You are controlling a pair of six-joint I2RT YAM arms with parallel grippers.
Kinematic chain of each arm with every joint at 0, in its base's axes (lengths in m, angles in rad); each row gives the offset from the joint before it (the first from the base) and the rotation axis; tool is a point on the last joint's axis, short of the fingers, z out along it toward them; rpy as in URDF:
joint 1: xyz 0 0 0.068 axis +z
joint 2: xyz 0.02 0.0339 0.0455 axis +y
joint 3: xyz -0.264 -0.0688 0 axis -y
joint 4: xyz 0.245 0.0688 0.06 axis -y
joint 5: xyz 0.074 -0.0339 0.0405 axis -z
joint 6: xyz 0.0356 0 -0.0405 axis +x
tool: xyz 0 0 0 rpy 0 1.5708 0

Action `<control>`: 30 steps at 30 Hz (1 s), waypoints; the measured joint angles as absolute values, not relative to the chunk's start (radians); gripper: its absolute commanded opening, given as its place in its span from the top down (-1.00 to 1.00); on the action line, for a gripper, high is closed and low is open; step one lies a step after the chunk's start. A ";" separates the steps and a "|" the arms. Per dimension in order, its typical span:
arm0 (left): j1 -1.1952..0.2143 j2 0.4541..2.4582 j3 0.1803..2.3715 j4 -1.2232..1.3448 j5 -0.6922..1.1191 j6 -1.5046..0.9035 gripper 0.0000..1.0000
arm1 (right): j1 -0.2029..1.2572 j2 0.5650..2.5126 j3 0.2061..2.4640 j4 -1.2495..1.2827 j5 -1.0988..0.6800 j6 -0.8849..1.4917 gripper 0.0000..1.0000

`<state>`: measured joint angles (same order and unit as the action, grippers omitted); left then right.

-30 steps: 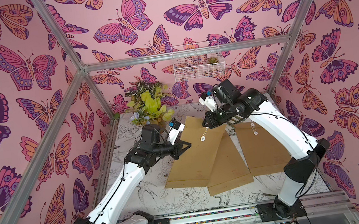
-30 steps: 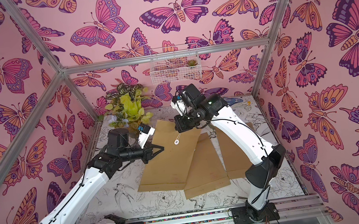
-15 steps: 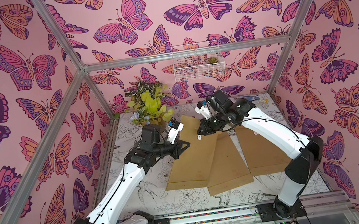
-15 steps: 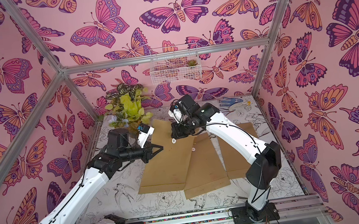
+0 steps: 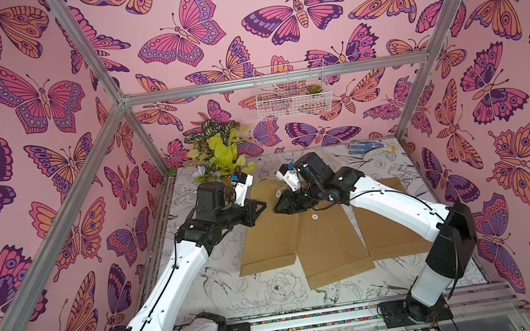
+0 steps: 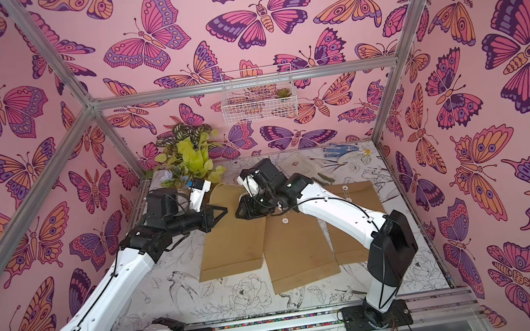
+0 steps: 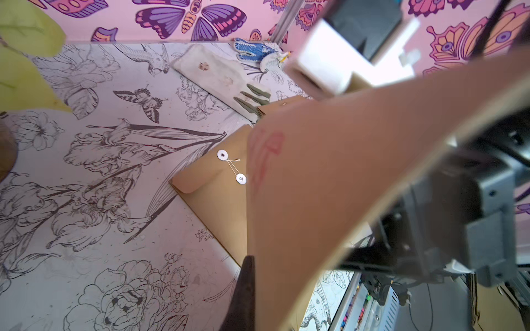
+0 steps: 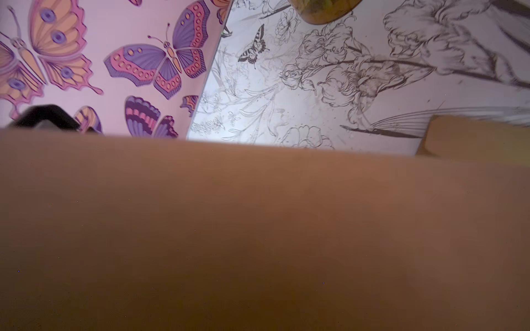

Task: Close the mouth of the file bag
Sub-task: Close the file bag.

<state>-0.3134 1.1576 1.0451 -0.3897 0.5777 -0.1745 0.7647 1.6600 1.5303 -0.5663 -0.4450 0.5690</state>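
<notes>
Three brown file bags lie side by side on the flower-printed table (image 5: 273,290). The left file bag (image 5: 266,239) has its far end lifted off the table. My left gripper (image 5: 263,205) is shut on that bag's left edge, and its dark finger (image 7: 243,275) presses against the raised brown paper (image 7: 329,177). My right gripper (image 5: 278,208) faces it from the right, low at the same raised end. The brown paper (image 8: 258,229) fills the right wrist view and hides the jaws. A white string with a disc (image 5: 279,192) hangs just behind the right gripper.
The middle bag (image 5: 329,244) shows a white tie disc (image 5: 314,216), and the right bag (image 5: 383,227) lies under my right arm. A potted plant (image 5: 220,154) stands at the back left, gloves (image 5: 365,148) at the back right. A wire basket (image 5: 292,89) hangs on the back wall.
My right gripper has come down and to the left, from above the bags to the left bag's raised end. The left arm has moved a little to the left.
</notes>
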 measured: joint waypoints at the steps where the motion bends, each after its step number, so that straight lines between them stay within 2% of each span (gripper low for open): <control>1: -0.310 1.158 1.049 -0.388 0.575 -0.176 1.00 | 0.765 1.641 1.511 -0.559 -0.447 0.573 0.01; 8: -0.286 1.157 1.053 -0.345 0.577 -0.193 1.00 | 0.710 1.455 1.344 -0.504 -0.477 0.573 -0.31; 16: -0.273 1.112 1.053 -0.321 0.610 -0.226 1.00 | 0.449 1.310 1.145 -0.409 -0.513 0.568 -0.53; 21: -0.266 1.093 1.053 -0.295 0.686 -0.269 1.00 | 0.415 1.299 1.035 -0.266 -0.550 0.570 -0.85; 26: -0.263 1.092 1.070 -0.251 0.789 -0.335 1.00 | 0.415 1.337 0.963 -0.084 -0.652 0.600 -0.85; 30: -0.259 1.086 1.079 -0.184 0.873 -0.394 1.00 | 0.415 1.356 0.936 0.087 -0.759 0.649 -0.77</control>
<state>-0.2592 1.0859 1.0794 -0.1837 0.8730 -0.3943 0.4149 1.3556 0.9363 0.0872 -0.7586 0.6495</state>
